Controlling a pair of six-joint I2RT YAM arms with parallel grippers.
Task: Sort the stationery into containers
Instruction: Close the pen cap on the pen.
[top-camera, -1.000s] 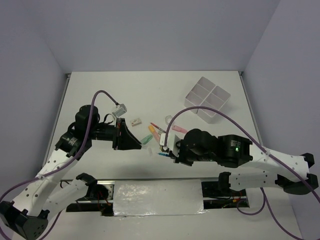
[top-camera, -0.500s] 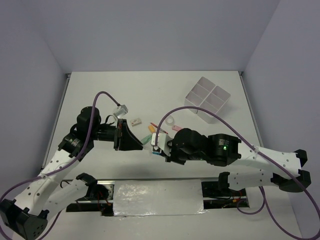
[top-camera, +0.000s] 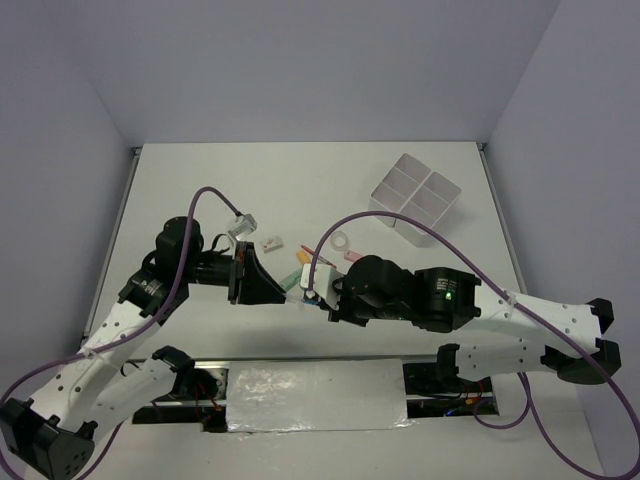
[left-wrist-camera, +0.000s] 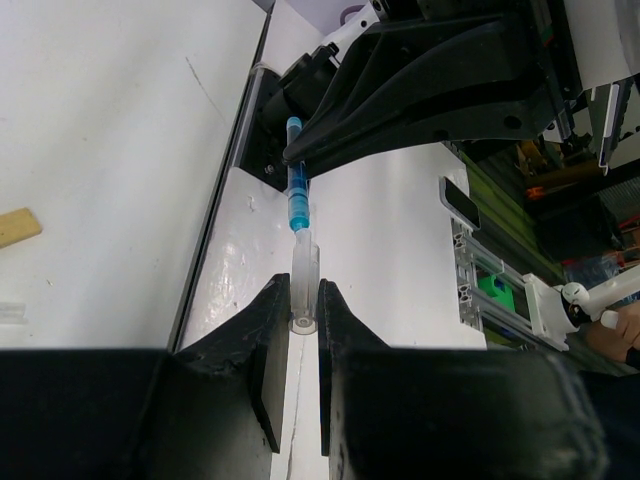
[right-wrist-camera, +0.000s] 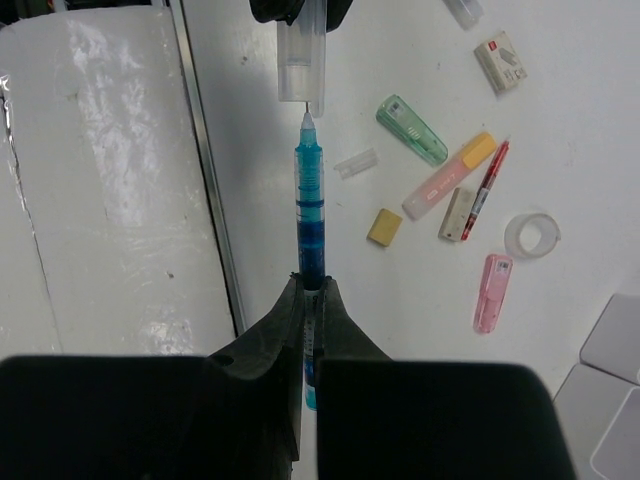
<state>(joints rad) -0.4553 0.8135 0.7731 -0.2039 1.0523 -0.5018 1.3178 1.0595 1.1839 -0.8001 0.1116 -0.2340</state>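
My right gripper (right-wrist-camera: 311, 290) is shut on a thin blue pen (right-wrist-camera: 310, 210), tip pointing away. My left gripper (left-wrist-camera: 303, 310) is shut on a clear pen cap (left-wrist-camera: 303, 275). The pen's tip (left-wrist-camera: 295, 200) sits at the cap's open mouth (right-wrist-camera: 302, 60), held in the air near the table's front edge. In the top view the two grippers meet (top-camera: 305, 292) at the table's centre front. The white six-compartment box (top-camera: 415, 197) stands at the back right and looks empty. Other stationery lies on the table: green marker (right-wrist-camera: 412, 130), yellow-pink marker (right-wrist-camera: 450, 175), red pen (right-wrist-camera: 488, 188), pink marker (right-wrist-camera: 491, 292), tape ring (right-wrist-camera: 529, 236).
A yellow eraser (right-wrist-camera: 384, 227), a beige eraser (right-wrist-camera: 456, 214), a white eraser (right-wrist-camera: 503, 62) and a loose clear cap (right-wrist-camera: 356, 163) lie among the markers. A taped white strip (top-camera: 315, 395) and metal rail run along the table's front edge under the grippers.
My right gripper has moved left with the blue pen, bringing its tip up to the cap in my left gripper. The left arm has shifted only slightly.
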